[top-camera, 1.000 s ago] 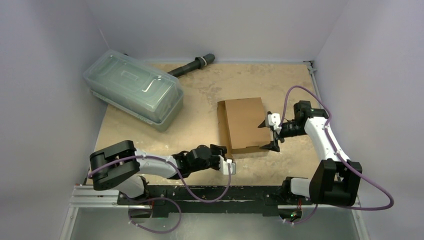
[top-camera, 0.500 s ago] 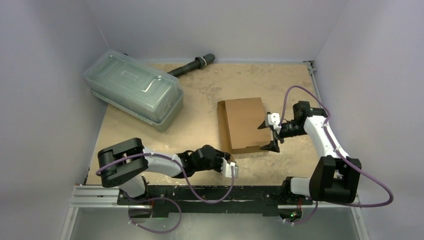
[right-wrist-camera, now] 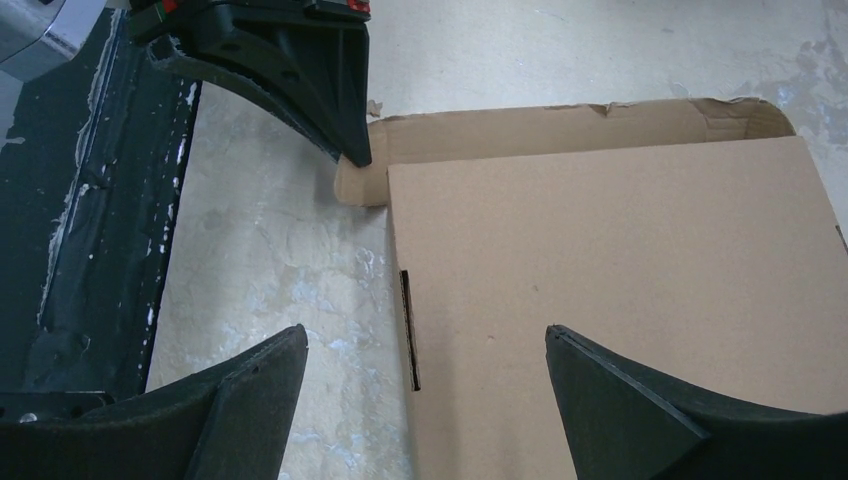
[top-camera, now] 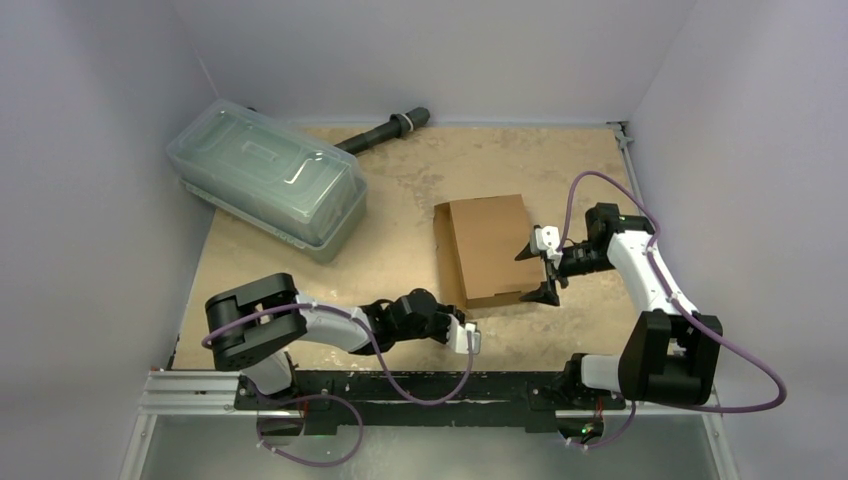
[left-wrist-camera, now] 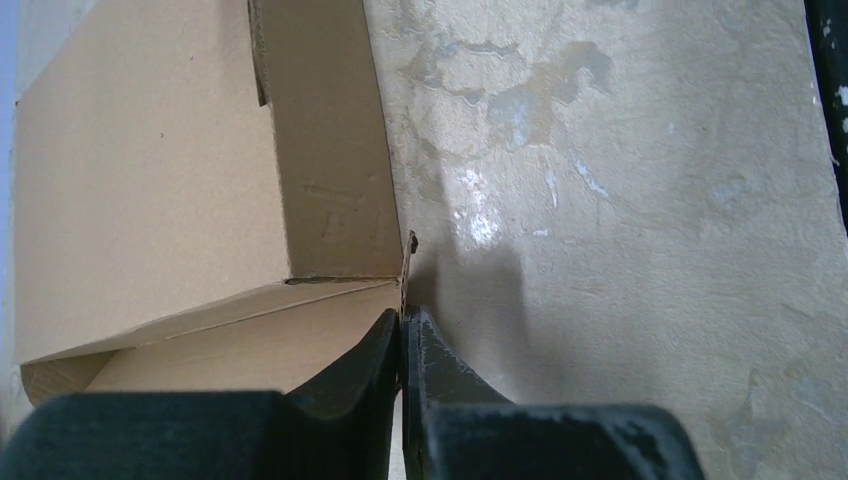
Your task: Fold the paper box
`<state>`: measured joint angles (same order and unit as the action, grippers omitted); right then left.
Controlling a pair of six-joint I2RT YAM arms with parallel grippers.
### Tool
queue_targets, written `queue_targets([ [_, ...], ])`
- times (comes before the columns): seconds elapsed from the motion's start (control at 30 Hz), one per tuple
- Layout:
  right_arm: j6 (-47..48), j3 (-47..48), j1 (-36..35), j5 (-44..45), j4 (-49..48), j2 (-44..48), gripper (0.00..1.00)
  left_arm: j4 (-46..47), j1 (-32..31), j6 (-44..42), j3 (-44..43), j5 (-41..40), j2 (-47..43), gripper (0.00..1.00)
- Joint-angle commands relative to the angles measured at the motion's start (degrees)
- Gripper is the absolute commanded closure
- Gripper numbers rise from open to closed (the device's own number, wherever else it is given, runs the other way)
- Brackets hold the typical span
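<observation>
The paper box (top-camera: 487,250), brown cardboard with its lid flat, lies right of the table's middle. My left gripper (top-camera: 464,325) is at its near left corner. In the left wrist view the left gripper (left-wrist-camera: 402,322) is shut, and the thin edge of the box's corner flap (left-wrist-camera: 405,285) runs down between the tips. My right gripper (top-camera: 535,272) stands open at the box's right side. Seen from the right wrist, the right gripper (right-wrist-camera: 425,340) straddles the lid's edge (right-wrist-camera: 405,320), one finger over the table and one over the paper box (right-wrist-camera: 620,280).
A clear greenish lidded container (top-camera: 268,180) sits at the far left. A black cylinder (top-camera: 385,132) lies along the back wall. Pale walls close in three sides. The black mounting rail (top-camera: 400,385) runs along the near edge.
The left gripper has closed, from partly open to shut, at the box's near left corner, while its arm shifted slightly right. The right arm and the box have stayed put.
</observation>
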<state>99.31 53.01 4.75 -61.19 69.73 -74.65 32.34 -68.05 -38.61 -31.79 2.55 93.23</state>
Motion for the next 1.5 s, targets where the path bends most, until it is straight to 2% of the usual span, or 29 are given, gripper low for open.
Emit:
queue_targets([
  [0.0,1.4,0.9,-0.2,-2.2,1.4,0.2,0.09,1.4,-0.2,0.4,-1.8,1.2,0.7,1.0],
  [0.17,1.0,0.9,-0.2,-2.1,1.2,0.1,0.09,1.4,0.3,1.6,-1.5,1.5,0.5,1.0],
  [0.3,-6.8,1.1,-0.2,-0.3,-3.6,0.1,0.11,2.4,1.3,3.9,-1.0,2.7,0.4,1.0],
  [0.43,-22.4,1.2,-0.2,3.5,-13.0,0.2,0.14,4.1,2.8,6.5,0.0,4.7,-0.1,1.0],
  [0.53,-38.2,1.6,-0.2,7.0,-21.8,0.2,0.15,4.5,3.6,8.2,0.2,5.5,-0.2,1.0],
  [0.63,-55.2,2.0,0.0,13.0,-31.6,-0.5,0.1,5.9,4.0,9.4,0.8,5.9,0.0,1.0],
  [0.73,-64.5,2.3,0.6,18.2,-36.0,-2.4,0.08,7.5,4.1,10.8,1.6,6.0,0.0,1.0],
  [1.0,-70.5,4.9,3.0,21.3,-35.3,-11.2,0.09,10.9,4.4,13.3,3.5,6.2,-0.2,1.0],
  [1.47,-68.0,8.4,7.2,15.3,-28.7,-22.1,0.34,17.1,5.2,16.8,6.1,6.7,0.5,1.0],
])
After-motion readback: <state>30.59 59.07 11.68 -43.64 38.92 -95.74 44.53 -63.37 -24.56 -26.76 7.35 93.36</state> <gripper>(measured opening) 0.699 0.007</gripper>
